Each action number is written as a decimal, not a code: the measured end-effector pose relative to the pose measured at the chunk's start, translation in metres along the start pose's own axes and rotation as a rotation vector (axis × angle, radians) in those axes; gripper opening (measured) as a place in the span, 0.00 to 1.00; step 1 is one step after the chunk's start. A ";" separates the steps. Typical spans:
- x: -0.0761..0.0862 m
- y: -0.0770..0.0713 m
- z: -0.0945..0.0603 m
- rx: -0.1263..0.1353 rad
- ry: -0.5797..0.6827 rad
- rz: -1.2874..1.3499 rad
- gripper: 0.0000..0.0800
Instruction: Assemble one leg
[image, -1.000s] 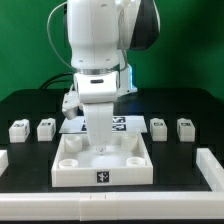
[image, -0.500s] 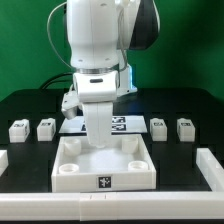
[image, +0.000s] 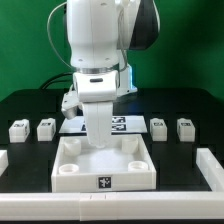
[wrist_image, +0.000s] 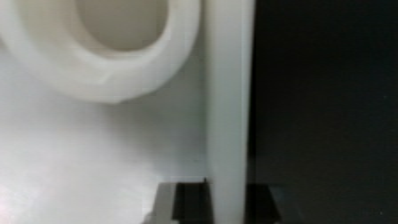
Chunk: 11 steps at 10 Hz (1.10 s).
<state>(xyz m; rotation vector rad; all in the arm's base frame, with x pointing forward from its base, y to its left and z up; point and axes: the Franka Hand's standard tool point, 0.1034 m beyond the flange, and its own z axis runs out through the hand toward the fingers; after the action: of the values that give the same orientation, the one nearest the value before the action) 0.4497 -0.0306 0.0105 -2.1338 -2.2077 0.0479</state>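
Observation:
Four small white legs with square markers stand in a row: two on the exterior view's left and two on its right. None is held. The large white tray with round corner sockets lies in the middle. My gripper reaches down onto the tray's far wall. In the wrist view the gripper has a dark finger on each side of the thin tray wall, closed against it. A round socket shows beside it.
The marker board lies behind the tray, partly hidden by the arm. White rails border the black table at the front, the exterior view's left and right.

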 end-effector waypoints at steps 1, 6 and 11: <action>0.012 0.009 0.000 -0.010 0.005 0.021 0.08; 0.071 0.053 -0.001 0.013 0.028 0.100 0.08; 0.093 0.055 0.000 0.009 0.028 0.097 0.08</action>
<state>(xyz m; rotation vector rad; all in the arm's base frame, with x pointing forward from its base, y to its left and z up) 0.5015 0.0642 0.0093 -2.2209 -2.0841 0.0335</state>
